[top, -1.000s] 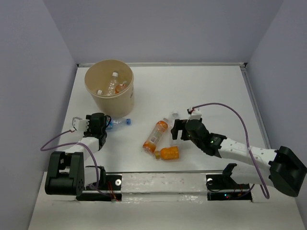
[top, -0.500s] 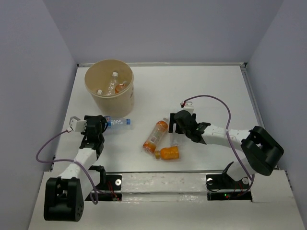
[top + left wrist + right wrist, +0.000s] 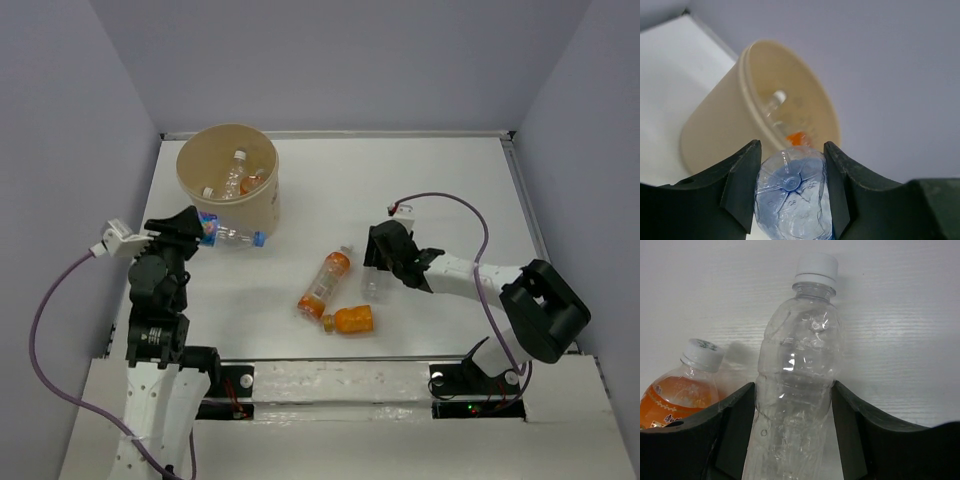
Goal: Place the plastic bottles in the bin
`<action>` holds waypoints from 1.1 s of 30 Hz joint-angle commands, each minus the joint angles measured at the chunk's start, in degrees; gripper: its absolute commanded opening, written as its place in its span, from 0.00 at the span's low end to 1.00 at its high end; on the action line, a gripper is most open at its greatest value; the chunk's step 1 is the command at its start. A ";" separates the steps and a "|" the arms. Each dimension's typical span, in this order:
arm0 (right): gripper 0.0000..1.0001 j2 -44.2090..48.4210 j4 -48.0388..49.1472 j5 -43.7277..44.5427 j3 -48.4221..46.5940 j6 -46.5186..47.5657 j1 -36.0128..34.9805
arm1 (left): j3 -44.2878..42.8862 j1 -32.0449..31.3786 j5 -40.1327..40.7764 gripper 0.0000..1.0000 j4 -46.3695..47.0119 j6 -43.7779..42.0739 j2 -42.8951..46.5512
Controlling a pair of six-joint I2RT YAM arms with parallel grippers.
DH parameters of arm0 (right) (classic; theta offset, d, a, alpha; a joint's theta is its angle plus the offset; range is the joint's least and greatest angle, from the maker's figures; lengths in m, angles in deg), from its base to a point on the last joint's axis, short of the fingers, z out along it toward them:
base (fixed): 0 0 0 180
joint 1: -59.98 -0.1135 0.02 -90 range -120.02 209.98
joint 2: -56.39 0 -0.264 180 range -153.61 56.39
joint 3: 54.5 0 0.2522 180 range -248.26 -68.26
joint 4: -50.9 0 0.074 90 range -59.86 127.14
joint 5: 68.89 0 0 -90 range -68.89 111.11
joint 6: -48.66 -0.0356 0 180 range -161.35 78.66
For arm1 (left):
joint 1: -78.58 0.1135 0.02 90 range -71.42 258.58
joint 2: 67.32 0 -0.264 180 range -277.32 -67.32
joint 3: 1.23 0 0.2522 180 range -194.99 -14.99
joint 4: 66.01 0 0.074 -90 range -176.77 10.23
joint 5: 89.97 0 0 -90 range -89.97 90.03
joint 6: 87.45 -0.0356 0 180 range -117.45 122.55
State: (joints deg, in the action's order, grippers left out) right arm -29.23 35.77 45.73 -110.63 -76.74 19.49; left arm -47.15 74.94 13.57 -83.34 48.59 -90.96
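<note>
Top external alone gives the layout: the left gripper (image 3: 200, 228) pinches a blue-labelled bottle (image 3: 232, 236) held level just beside the bin's (image 3: 262, 205) near wall, long axis running left to right, cap to the right, while two orange bottles (image 3: 322, 282) lie on the table (image 3: 450, 180). Left wrist adds the end-on look, that bottle's base squeezed between both fingers with the bin's open mouth beyond. Right wrist shows the right gripper's (image 3: 794, 387) fingers pressed onto the sides of a clear bottle (image 3: 797, 355), its white cap pointing away from the lens.
</note>
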 commanded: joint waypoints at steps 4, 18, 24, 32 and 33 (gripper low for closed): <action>0.45 8.17 0.66 2.89 1.50 1.38 0.85 | -23.53 0.12 6.23 0.22 6.99 -11.49 -15.63; 0.44 26.99 0.57 -2.64 0.89 7.80 0.85 | -34.72 -0.05 14.40 0.33 24.40 -27.14 -44.37; 0.44 21.92 0.66 -6.25 -10.19 9.82 0.85 | -33.85 -0.49 12.13 0.92 24.67 -28.29 -45.62; 0.43 7.33 14.81 -12.05 -30.99 14.82 -4.33 | -31.66 -0.58 2.04 0.99 15.62 -20.91 -33.07; 0.43 3.92 16.38 -12.75 -33.37 16.75 -5.38 | -29.91 -0.58 -1.38 0.99 14.57 -19.43 -28.70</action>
State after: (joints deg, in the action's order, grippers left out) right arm -19.11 40.43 37.07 -133.49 -65.49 17.35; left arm -79.37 74.79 20.59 -67.34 24.29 -130.93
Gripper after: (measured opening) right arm 0.630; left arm 0.989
